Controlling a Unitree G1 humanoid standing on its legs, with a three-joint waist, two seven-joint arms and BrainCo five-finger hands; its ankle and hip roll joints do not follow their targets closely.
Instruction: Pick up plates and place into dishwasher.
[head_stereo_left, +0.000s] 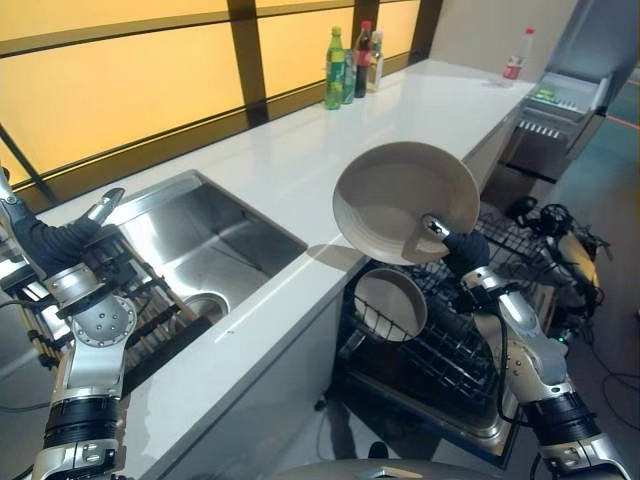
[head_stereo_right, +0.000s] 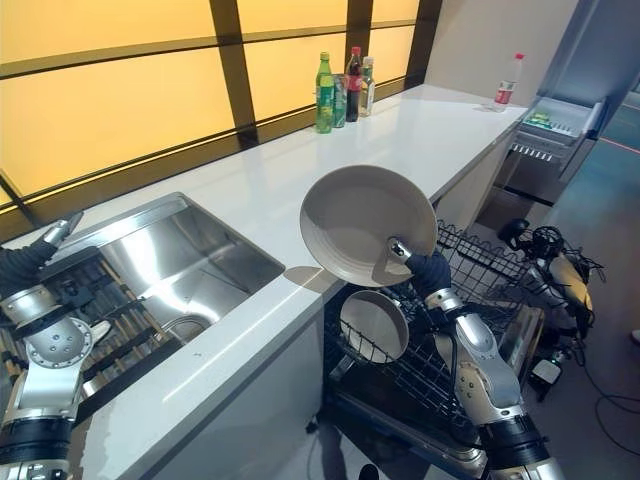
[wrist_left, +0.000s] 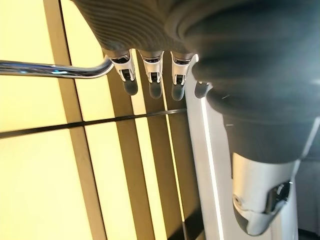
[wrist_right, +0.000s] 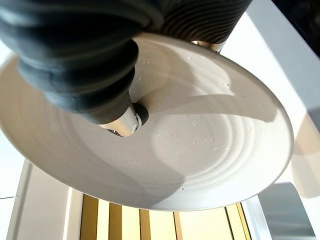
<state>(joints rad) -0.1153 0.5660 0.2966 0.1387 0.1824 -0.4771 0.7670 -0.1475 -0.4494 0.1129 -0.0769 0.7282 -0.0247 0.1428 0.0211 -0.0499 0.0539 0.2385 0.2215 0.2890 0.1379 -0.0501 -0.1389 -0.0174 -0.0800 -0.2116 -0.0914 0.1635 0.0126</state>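
Note:
My right hand (head_stereo_left: 455, 246) is shut on the rim of a large beige plate (head_stereo_left: 400, 198), holding it tilted on edge above the open dishwasher's wire rack (head_stereo_left: 470, 330). In the right wrist view the thumb (wrist_right: 125, 120) presses on the plate's inner face (wrist_right: 210, 140). A smaller beige plate (head_stereo_left: 390, 302) stands upright in the rack below. My left hand (head_stereo_left: 70, 240) is raised at the far left above a dark dish rack (head_stereo_left: 150, 310), its fingers (wrist_left: 152, 75) straight and holding nothing.
A steel sink (head_stereo_left: 210, 240) is set into the white counter (head_stereo_left: 400, 120). Several bottles (head_stereo_left: 352, 62) stand at the back by the yellow window; a red-capped bottle (head_stereo_left: 515, 55) is at the counter's far end. An open drawer lies beyond.

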